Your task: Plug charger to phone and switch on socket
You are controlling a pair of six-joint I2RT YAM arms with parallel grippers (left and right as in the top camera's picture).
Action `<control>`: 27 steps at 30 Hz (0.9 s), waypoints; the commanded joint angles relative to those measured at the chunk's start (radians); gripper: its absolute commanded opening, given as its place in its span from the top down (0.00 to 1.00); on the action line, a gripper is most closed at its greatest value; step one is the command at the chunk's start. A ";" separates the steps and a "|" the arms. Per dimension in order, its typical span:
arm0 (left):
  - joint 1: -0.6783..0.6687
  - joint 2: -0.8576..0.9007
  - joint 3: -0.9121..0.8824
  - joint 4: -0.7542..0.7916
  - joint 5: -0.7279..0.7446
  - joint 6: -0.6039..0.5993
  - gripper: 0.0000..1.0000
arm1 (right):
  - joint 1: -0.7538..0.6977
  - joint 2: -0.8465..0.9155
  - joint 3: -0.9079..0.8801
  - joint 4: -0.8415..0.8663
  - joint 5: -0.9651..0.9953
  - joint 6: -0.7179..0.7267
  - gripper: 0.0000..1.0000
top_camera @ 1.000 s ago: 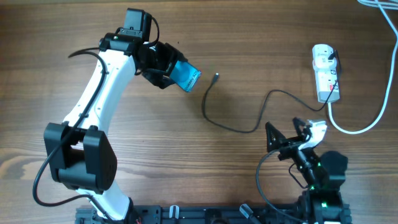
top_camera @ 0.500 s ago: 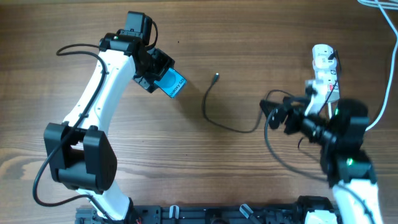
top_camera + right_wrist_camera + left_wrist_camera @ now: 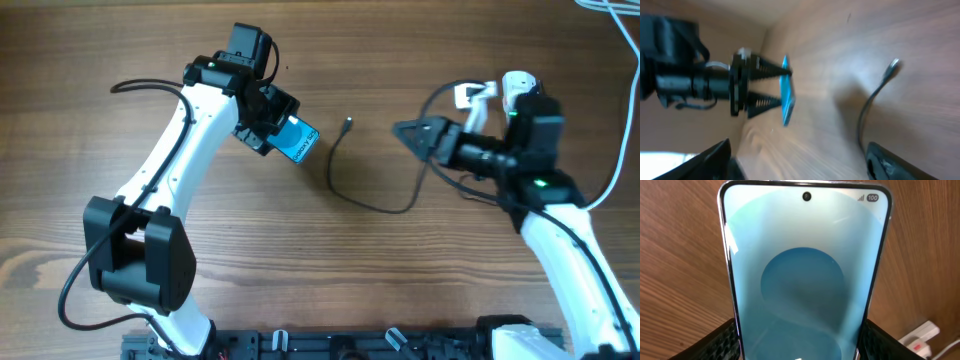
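Observation:
My left gripper (image 3: pixel 276 130) is shut on the phone (image 3: pixel 296 141) and holds it above the table, lit turquoise screen up. In the left wrist view the phone (image 3: pixel 805 270) fills the frame between my black fingers (image 3: pixel 715 342). The charger's metal-tipped plug (image 3: pixel 347 124) lies on the table right of the phone, and its thin black cable (image 3: pixel 345 192) curves away toward the right. My right gripper (image 3: pixel 405 131) is open and empty, pointing left, a short way right of the plug. Its wrist view shows the plug (image 3: pixel 892 65) and the phone (image 3: pixel 786 97) edge-on. The socket (image 3: pixel 516 80) is mostly hidden behind my right arm.
A thicker white cable (image 3: pixel 620 120) loops along the right edge of the wooden table (image 3: pixel 278 281). The socket's end also shows in the left wrist view (image 3: pixel 917 337). The arm bases stand at the front edge.
My right arm has swung up from the front edge to mid-table, its gripper now pointing left near the plug. My left gripper has shifted the phone slightly toward the front edge.

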 commanded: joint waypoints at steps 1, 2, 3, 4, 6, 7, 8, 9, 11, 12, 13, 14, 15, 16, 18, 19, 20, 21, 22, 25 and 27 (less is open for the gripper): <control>-0.002 -0.035 0.000 0.006 0.019 -0.085 0.42 | 0.140 0.063 0.016 0.042 0.131 0.114 0.20; -0.002 -0.035 0.000 0.007 0.027 -0.090 0.42 | 0.165 0.072 0.016 0.047 0.167 0.136 0.21; -0.002 -0.035 0.000 0.006 0.040 -0.107 0.42 | 0.204 0.087 0.016 0.061 0.217 0.171 0.22; -0.002 -0.035 0.000 0.007 0.048 -0.108 0.42 | 0.226 0.096 0.016 0.073 0.241 0.188 0.23; -0.002 -0.035 0.000 0.006 0.075 -0.134 0.42 | 0.283 0.124 0.016 0.130 0.284 0.238 0.25; -0.002 -0.035 0.000 0.010 0.095 -0.136 0.42 | 0.307 0.139 0.016 0.164 0.297 0.264 0.26; -0.002 -0.035 0.000 0.016 0.117 -0.136 0.43 | 0.327 0.153 0.016 0.192 0.312 0.295 0.27; -0.002 -0.035 0.000 0.020 0.133 -0.137 0.43 | 0.340 0.165 0.016 0.212 0.323 0.311 0.28; -0.002 -0.035 0.000 0.027 0.166 -0.136 0.43 | 0.362 0.199 0.016 0.255 0.336 0.342 0.29; -0.002 -0.035 0.000 0.029 0.182 -0.136 0.43 | 0.370 0.216 0.016 0.278 0.336 0.354 0.29; -0.002 -0.035 0.000 0.030 0.191 -0.136 0.43 | 0.377 0.234 0.016 0.303 0.335 0.355 0.30; -0.002 -0.035 0.000 0.029 0.200 -0.136 0.43 | 0.387 0.254 0.016 0.334 0.336 0.359 0.31; -0.002 -0.035 0.000 0.029 0.211 -0.135 0.43 | 0.399 0.279 0.016 0.377 0.335 0.366 0.33; -0.002 -0.035 0.000 0.029 0.216 -0.136 0.43 | 0.406 0.288 0.016 0.394 0.336 0.369 0.34; -0.002 -0.035 0.000 0.030 0.220 -0.136 0.43 | 0.419 0.309 0.016 0.437 0.340 0.370 0.34; -0.002 -0.035 0.000 0.029 0.220 -0.136 0.43 | 0.425 0.317 0.016 0.448 0.348 0.374 0.34; -0.002 -0.035 0.000 0.029 0.220 -0.136 0.43 | 0.428 0.322 0.016 0.452 0.356 0.379 0.35; -0.002 -0.035 0.000 0.029 0.220 -0.136 0.43 | 0.433 0.326 0.016 0.457 0.368 0.380 0.36; -0.002 -0.035 0.000 0.029 0.223 -0.136 0.43 | 0.438 0.332 0.016 0.457 0.388 0.380 0.38; -0.002 -0.035 0.000 0.029 0.223 -0.135 0.43 | 0.455 0.355 0.016 0.463 0.435 0.380 0.42; -0.002 -0.035 0.000 0.029 0.223 -0.135 0.43 | 0.466 0.371 0.016 0.487 0.445 0.380 0.45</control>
